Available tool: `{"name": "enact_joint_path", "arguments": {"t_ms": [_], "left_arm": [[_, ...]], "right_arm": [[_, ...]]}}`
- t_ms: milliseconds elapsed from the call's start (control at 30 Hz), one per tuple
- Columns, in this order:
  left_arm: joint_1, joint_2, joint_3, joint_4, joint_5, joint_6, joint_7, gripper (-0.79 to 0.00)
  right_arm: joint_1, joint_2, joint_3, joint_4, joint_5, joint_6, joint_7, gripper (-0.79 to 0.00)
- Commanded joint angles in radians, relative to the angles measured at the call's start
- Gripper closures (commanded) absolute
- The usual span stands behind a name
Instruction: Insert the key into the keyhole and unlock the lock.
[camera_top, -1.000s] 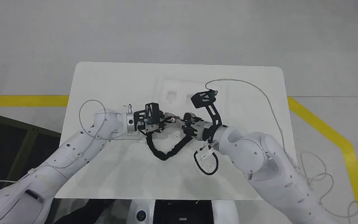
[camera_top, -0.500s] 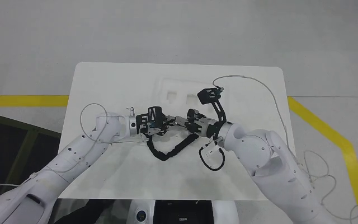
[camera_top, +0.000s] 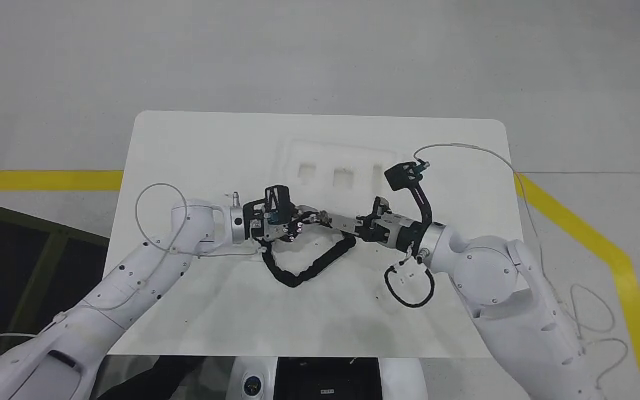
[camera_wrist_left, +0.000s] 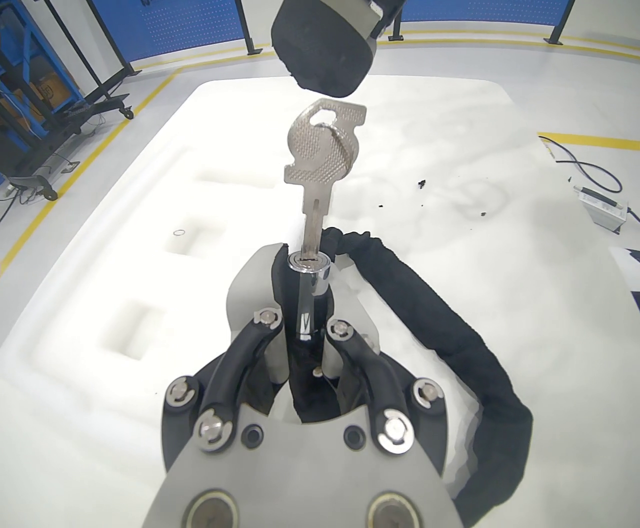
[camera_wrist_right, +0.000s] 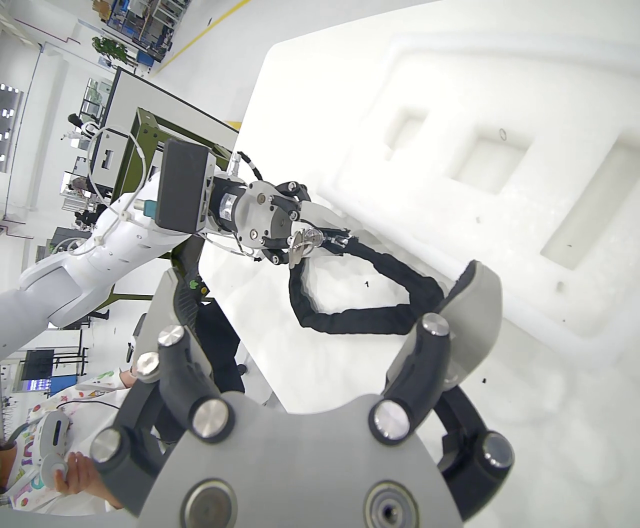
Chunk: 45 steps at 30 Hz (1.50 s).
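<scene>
The key (camera_wrist_left: 322, 150) is standing in the keyhole (camera_wrist_left: 311, 260) at the end of the lock's chrome cylinder (camera_wrist_left: 310, 295). Its blade is entering the slot, but much of the blade is showing, so the key is judged to be only partly seated. The left gripper (camera_wrist_left: 306, 305) is clamping the cylinder between narrow-set fingers. This is presenting the keyhole toward the other arm and bracing the lock against push and twist. The black sleeved chain (camera_wrist_left: 450, 350) is trailing from the cylinder in a loop over the table (camera_top: 180, 150), taking no load. The right gripper (camera_wrist_right: 322, 285) is facing the key with its fingers spread wide, holding nothing. One pad (camera_wrist_left: 325, 50) is hovering just beyond the key's head without touching it. Turning the key is not yet done. A white foam tray (camera_wrist_right: 500, 90) is lying on the table beyond the lock.
</scene>
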Motion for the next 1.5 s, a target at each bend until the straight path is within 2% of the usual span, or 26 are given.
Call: {"name": "enact_joint_path", "arguments": {"t_ms": [0, 167, 200, 233, 267, 300, 633, 1467], "left_arm": [[0.0, 0.0, 0.0, 0.0, 0.0, 0.0, 0.0, 0.0], [0.0, 0.0, 0.0, 0.0, 0.0, 0.0, 0.0, 0.0], [0.003, 0.0, 0.0, -0.002, -0.001, 0.004, -0.002, 0.0], [0.008, -0.001, -0.001, -0.006, -0.002, 0.011, -0.007, 0.0], [0.014, -0.001, -0.004, -0.013, -0.005, 0.015, -0.014, 0.0], [0.017, -0.002, -0.007, -0.016, -0.008, 0.014, -0.02, 0.0], [0.033, -0.008, -0.031, -0.027, -0.005, -0.008, -0.052, 0.0], [0.058, -0.028, -0.076, -0.032, 0.028, -0.028, -0.071, 0.0]], "right_arm": [[0.0, 0.0, 0.0, 0.0, 0.0, 0.0, 0.0, -0.785], [0.0, 0.0, 0.0, 0.0, 0.0, 0.0, 0.0, -0.785], [-0.003, 0.0, 0.0, 0.001, 0.002, -0.002, -0.004, -0.539], [-0.008, 0.0, 0.0, 0.004, 0.006, -0.007, -0.012, -0.259], [-0.015, 0.0, 0.001, 0.011, 0.013, -0.02, -0.015, -0.108], [-0.018, 0.001, 0.004, 0.018, 0.018, -0.035, -0.012, 0.0], [-0.004, 0.001, -0.005, 0.07, 0.056, -0.113, 0.003, 0.0], [0.08, -0.017, -0.095, 0.119, 0.055, -0.096, -0.014, 0.0]]}}
